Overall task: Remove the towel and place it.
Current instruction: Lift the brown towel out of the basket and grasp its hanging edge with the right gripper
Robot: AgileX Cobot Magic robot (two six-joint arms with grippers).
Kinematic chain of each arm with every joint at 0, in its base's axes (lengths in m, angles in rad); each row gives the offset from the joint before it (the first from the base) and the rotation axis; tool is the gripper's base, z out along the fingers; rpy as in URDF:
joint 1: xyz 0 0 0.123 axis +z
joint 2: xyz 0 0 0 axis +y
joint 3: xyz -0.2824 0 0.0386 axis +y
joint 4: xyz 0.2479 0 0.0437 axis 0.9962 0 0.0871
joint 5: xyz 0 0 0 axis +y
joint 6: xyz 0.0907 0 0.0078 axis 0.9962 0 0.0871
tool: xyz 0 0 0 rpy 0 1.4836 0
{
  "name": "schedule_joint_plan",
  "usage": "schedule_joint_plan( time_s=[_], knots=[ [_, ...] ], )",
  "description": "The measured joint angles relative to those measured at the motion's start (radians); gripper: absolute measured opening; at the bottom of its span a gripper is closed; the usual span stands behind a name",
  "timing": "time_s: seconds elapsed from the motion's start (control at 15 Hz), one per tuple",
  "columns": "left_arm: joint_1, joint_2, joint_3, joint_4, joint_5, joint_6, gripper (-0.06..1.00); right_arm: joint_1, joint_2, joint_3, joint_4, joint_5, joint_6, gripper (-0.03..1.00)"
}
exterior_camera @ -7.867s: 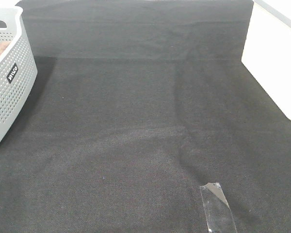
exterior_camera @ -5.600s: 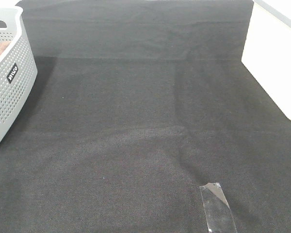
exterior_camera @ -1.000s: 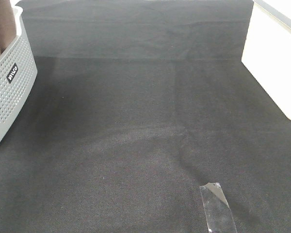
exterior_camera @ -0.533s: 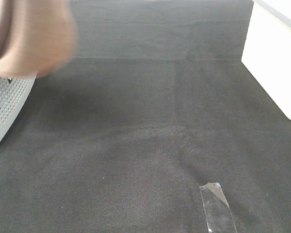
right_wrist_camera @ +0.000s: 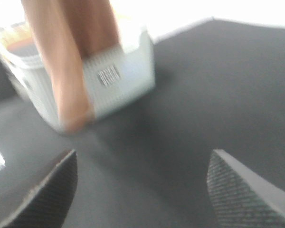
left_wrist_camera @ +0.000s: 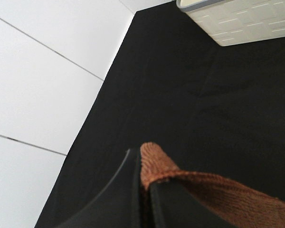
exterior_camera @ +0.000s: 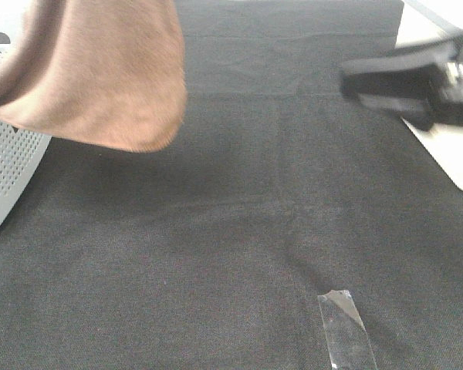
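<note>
Reddish-brown towel point(exterior_camera: 100, 73) in the air at 10 o'clock of the high view. Hangs lengthwise downward, partly in front of the white perforated basket point(exterior_camera: 8, 162), and seems clear of the black table cloth point(exterior_camera: 239, 216). Clamped at its upper edge between the closed fingers of the left gripper point(left_wrist_camera: 145, 190). Right gripper point(right_wrist_camera: 142, 187) at 2 o'clock, fingers wide apart, holding nothing, well apart from the towel. Lies toward 9 o'clock from that gripper. Probably asks next for catching a free edge to spread it.

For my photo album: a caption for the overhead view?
Towel hangs in the air by the white basket; right gripper hovers opposite.
</note>
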Motion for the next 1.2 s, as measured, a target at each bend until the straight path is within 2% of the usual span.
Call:
schedule_joint_plan(
  time_s=[0.13, 0.27, 0.6, 0.73, 0.87, 1.0, 1.2],
  knots=[
    [-0.019, 0.004, 0.000, 0.000, -0.006, 0.000, 0.00, 0.000, 0.121, -0.044, 0.047, 0.131, -0.100, 0.73],
    [-0.022, 0.006, 0.000, 0.000, -0.013, 0.000, 0.00, 0.038, 0.228, -0.088, 0.057, 0.183, -0.130, 0.75],
    [-0.022, 0.006, 0.000, -0.020, -0.028, 0.000, 0.00, 0.242, 0.414, -0.266, 0.060, 0.149, -0.155, 0.76],
    [-0.022, 0.006, 0.000, -0.033, -0.028, 0.000, 0.00, 0.270, 0.489, -0.343, 0.061, 0.187, -0.155, 0.76],
    [-0.022, 0.006, 0.000, -0.040, -0.028, 0.000, 0.00, 0.285, 0.507, -0.363, 0.062, 0.206, -0.155, 0.76],
    [-0.022, 0.006, 0.000, -0.046, -0.038, 0.000, 0.00, 0.355, 0.557, -0.403, 0.064, 0.215, -0.155, 0.76],
    [-0.022, 0.006, 0.000, -0.042, -0.065, 0.000, 0.00, 0.373, 0.576, -0.405, 0.063, 0.216, -0.150, 0.76]
  ],
)
